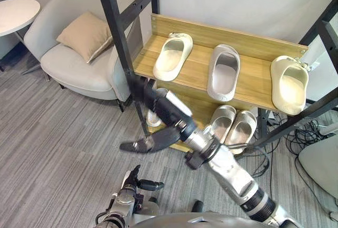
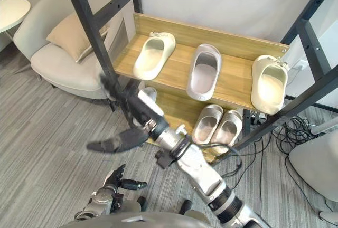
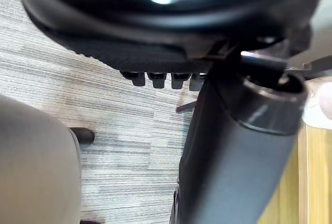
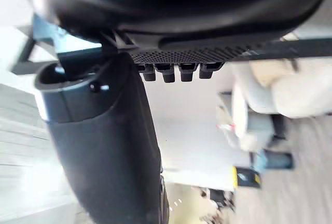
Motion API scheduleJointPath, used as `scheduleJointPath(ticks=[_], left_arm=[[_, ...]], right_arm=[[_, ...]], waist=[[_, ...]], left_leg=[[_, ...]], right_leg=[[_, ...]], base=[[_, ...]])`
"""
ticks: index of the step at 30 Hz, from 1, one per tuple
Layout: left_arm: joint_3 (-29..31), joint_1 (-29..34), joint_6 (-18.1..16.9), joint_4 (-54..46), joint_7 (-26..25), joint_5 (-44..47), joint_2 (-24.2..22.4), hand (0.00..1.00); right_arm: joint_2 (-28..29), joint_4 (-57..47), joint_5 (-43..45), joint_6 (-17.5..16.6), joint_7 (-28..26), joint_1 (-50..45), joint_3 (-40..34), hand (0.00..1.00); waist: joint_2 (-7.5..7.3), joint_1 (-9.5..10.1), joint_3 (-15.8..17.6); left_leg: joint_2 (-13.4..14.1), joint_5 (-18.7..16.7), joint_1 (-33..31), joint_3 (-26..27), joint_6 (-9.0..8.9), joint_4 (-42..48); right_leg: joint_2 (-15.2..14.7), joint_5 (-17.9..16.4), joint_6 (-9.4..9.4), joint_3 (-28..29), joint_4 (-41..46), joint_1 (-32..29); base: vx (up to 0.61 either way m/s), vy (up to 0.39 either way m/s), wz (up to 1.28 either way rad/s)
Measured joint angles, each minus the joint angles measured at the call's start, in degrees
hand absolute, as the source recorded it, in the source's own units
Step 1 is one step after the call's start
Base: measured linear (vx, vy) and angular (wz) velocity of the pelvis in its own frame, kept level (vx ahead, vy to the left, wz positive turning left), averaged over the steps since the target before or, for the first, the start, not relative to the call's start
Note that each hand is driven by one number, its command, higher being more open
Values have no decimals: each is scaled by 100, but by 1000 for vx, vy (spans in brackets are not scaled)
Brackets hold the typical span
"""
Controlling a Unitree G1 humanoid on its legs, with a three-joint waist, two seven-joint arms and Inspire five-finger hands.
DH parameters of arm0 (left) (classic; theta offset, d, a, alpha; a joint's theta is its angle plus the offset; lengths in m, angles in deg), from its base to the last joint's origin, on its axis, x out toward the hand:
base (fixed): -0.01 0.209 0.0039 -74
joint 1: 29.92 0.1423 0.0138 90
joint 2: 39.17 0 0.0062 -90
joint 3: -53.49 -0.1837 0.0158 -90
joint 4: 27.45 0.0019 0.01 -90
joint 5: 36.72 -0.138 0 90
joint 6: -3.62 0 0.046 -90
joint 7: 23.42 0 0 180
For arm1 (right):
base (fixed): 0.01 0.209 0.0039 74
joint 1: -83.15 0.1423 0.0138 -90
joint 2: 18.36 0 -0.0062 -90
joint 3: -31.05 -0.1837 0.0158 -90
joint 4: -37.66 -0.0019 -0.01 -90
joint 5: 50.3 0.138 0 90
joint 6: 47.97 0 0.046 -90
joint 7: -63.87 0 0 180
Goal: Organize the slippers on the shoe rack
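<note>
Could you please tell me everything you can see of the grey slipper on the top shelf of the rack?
The grey slipper is a pale grey one-piece slide, seemingly moulded foam or rubber, with a broad band over the forefoot and an open heel. It lies sole-down on the wooden top shelf, toe toward the backboard, heel at the front edge. It sits between the left cream slipper and the right cream slipper, apart from both.

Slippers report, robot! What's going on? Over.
Right hand open, empty, up by the black post. Left hand low, open. Three slippers on top shelf, grey pair below. Post close beside right hand.
</note>
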Motion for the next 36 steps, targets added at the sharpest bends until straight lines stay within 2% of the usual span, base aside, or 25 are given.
scheduleJointPath(ticks=[5,9,14,19,26,36], left_arm=[[-36,94,-12,-22,5,1,27,100],[-73,192,-56,-68,23,-3,18,100],[-86,261,-71,-126,101,-79,-1,100],[-91,274,-124,-151,150,-99,4,100],[-90,308,-132,-223,207,-100,9,100],[-89,325,-131,-260,210,-95,14,100]], right_arm=[[-339,-272,-104,-409,593,302,-1191,100],[-675,-270,-900,-489,1001,447,-1467,100],[-997,196,-1743,-532,1348,798,-1580,100],[-1304,1442,-2293,-318,1688,998,-1656,100],[-1442,2981,-2472,102,1782,1132,-1655,100],[-1438,3594,-2461,158,1988,1613,-1655,100]], waist=[[35,-174,-15],[136,-285,-66],[237,-295,-147],[220,-288,-157],[216,-292,-154],[208,-297,-148]], left_leg=[[30,-18,113,142,-3,0],[58,-22,126,197,-9,-37],[100,-7,121,236,-26,-117],[103,-4,89,205,-32,-177],[73,-5,-2,161,-30,-191],[54,-3,-80,139,-28,-172]], right_leg=[[11,0,-1,169,71,4],[35,1,3,233,77,-7],[85,3,3,301,72,-110],[111,9,3,252,-18,-110],[100,42,16,205,-122,-131],[84,72,24,207,-124,-202]], base=[[-42,24,-15],[-39,7,-10],[24,-10,-7],[46,-2,4],[24,13,3],[-15,8,0]])
